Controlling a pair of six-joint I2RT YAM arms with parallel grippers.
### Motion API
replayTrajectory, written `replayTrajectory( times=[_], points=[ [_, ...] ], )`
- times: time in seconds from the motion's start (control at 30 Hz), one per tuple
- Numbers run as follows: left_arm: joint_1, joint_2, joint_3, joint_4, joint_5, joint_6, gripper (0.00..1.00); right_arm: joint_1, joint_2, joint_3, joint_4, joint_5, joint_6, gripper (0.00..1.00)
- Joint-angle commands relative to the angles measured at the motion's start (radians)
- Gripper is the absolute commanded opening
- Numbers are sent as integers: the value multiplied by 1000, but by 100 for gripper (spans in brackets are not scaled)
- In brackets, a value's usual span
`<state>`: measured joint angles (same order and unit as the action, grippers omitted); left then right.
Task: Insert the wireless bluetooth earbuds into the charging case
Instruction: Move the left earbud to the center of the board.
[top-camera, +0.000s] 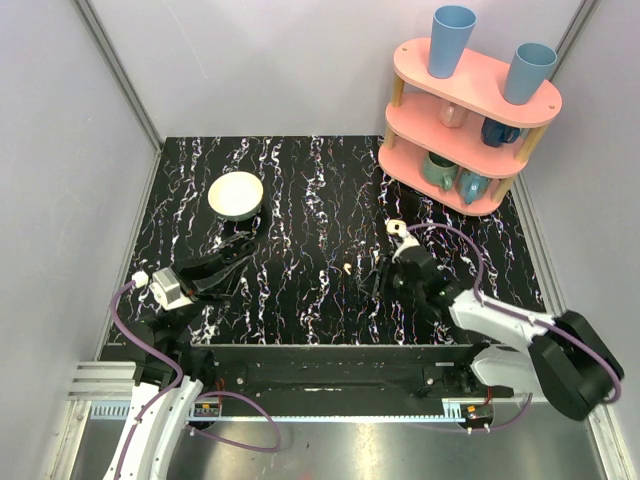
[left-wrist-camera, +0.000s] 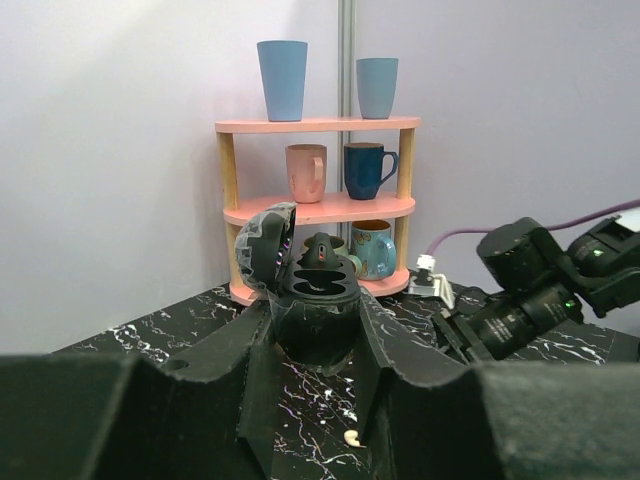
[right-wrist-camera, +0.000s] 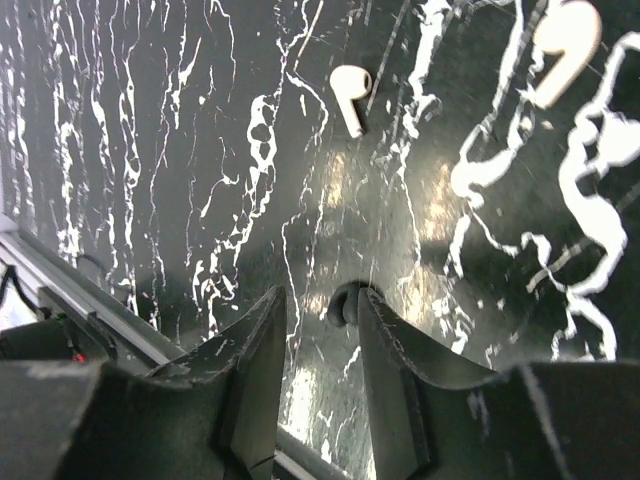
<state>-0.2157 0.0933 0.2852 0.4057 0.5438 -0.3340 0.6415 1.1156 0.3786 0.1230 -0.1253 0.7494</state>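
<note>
Earbuds lay on the desk; we saw both from the right wrist, right jaws apart; left jaws clamped the case.

- No text, label, brand, number or sign can be read in any of the three views.
</note>
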Motion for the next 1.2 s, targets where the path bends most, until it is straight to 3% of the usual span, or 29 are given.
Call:
replayTrajectory(
  times=[0.0, 0.17, 0.4, 1.17],
  points=[
    [6, -12, 5, 38, -7, -7, 4, 3, 139, 103, 10, -103, -182, 42],
    [6, -13, 6, 33, -7, -4, 4, 1, 265, 167, 12, -149, -274, 40],
    [6, -10, 6, 30, -8, -2, 4, 1, 283, 195, -13, -149, -363, 40],
    [6, -7, 8, 35, -7, -3, 4, 3, 372, 197, -43, -226, -397, 34]
  ],
)
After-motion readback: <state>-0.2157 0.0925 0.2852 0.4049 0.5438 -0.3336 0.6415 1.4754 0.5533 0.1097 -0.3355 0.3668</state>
